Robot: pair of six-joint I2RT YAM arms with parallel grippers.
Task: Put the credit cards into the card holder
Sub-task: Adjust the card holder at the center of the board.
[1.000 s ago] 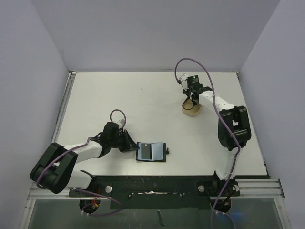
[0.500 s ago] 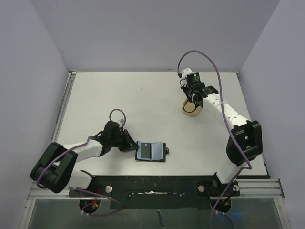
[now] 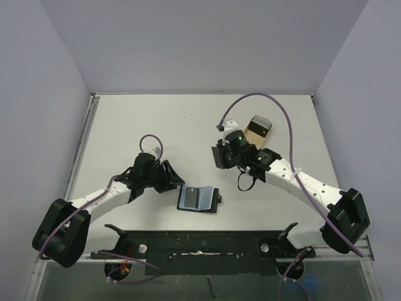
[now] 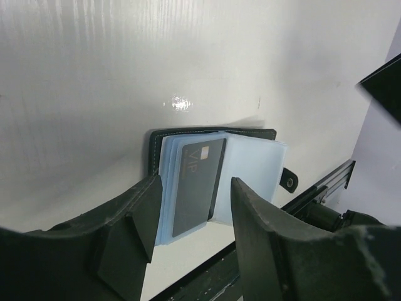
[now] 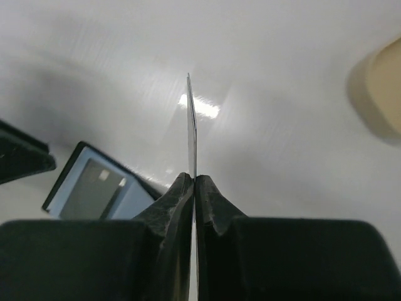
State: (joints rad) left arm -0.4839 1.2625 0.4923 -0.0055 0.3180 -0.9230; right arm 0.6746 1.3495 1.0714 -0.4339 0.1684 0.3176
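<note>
**A:** Start at the left; how does the left gripper (image 4: 195, 204) stand?

**B:** Its jaws are apart with nothing between them; it sits low over the table (image 3: 125, 125), just left of the card holder (image 3: 198, 198); whether a fingertip touches the holder's edge I cannot tell.

**A:** And the card holder itself?

**B:** It lies open and flat near the front edge of the table, between the two grippers; its bluish clear sleeves (image 4: 250, 175) are fanned out, and the snap tab (image 4: 289, 180) sticks out on its right side; a dark card (image 4: 202, 164) with pale lettering lies on the sleeves, toward the left half.

**A:** Next along?

**B:** The right gripper (image 5: 193, 183), behind and to the right of the holder and apart from it; its jaws are pinched tight on a second card (image 5: 190, 119); the card is held on edge, so the wrist view shows only a thin line; from above it looks dark.

**A:** Anything further right?

**B:** A beige tray (image 3: 252, 137) toward the back right of the table, beyond the right gripper; something dark lies in it; it is too small to say what.
</note>
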